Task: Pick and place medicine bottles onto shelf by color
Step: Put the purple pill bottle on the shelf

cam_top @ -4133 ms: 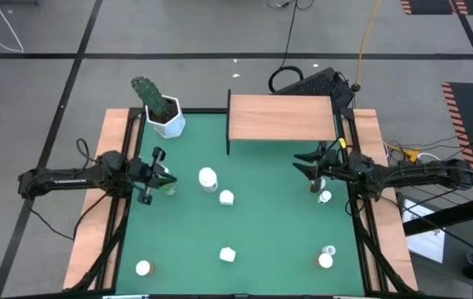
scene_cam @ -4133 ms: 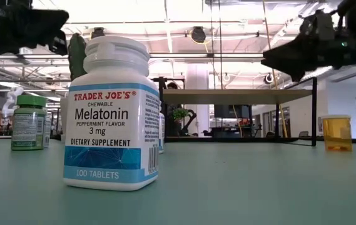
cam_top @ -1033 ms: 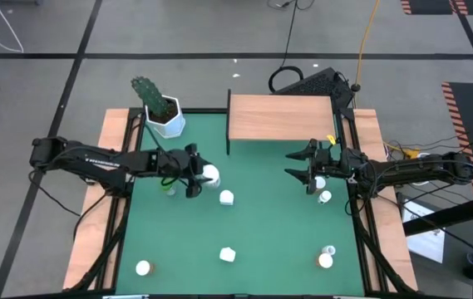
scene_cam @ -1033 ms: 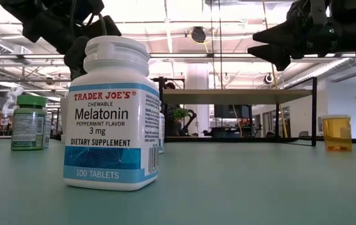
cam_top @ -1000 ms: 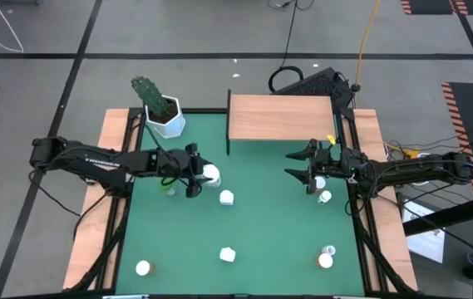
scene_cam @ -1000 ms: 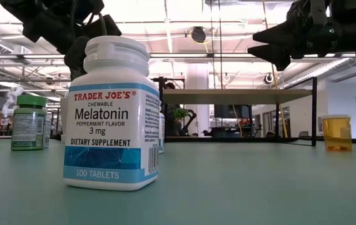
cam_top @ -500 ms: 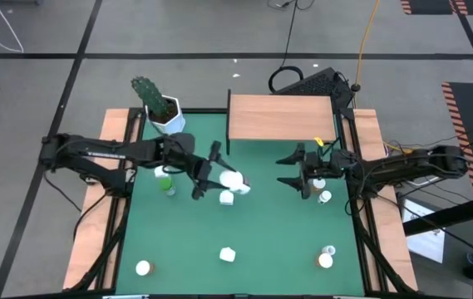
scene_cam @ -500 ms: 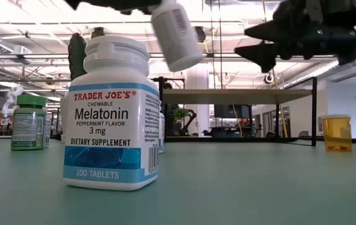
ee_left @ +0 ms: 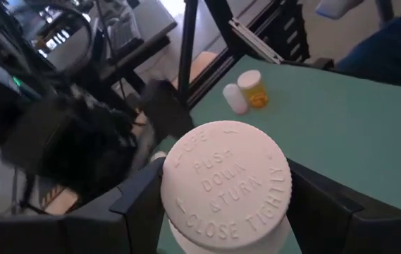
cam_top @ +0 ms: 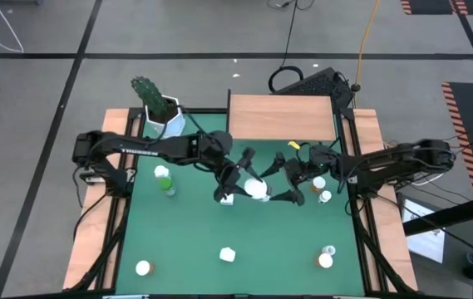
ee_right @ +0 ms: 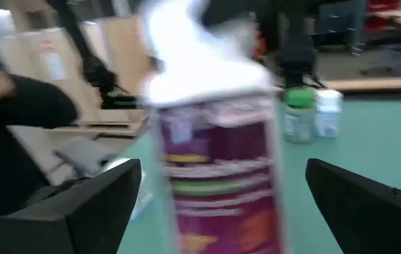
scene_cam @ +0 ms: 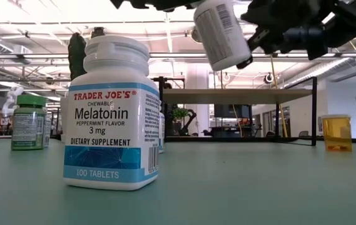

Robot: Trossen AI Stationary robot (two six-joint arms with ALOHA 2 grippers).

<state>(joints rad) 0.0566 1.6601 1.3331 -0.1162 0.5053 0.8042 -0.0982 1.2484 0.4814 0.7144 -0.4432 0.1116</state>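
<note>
Here your left claw [cam_top: 247,177] grips a white bottle [cam_top: 258,188] midair; the right claw [cam_top: 279,177] gapes around it, another bottle [cam_top: 226,198] just below.

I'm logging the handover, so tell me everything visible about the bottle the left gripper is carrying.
The white bottle is plastic-looking, with a ribbed white cap embossed "push down & turn" and a purple label bearing a barcode. It is held in mid-air above the green mat, tilted, cap pointing up towards the left arm. The left gripper is shut on it; the right gripper is open, its fingers either side of it, contact unclear.
</note>
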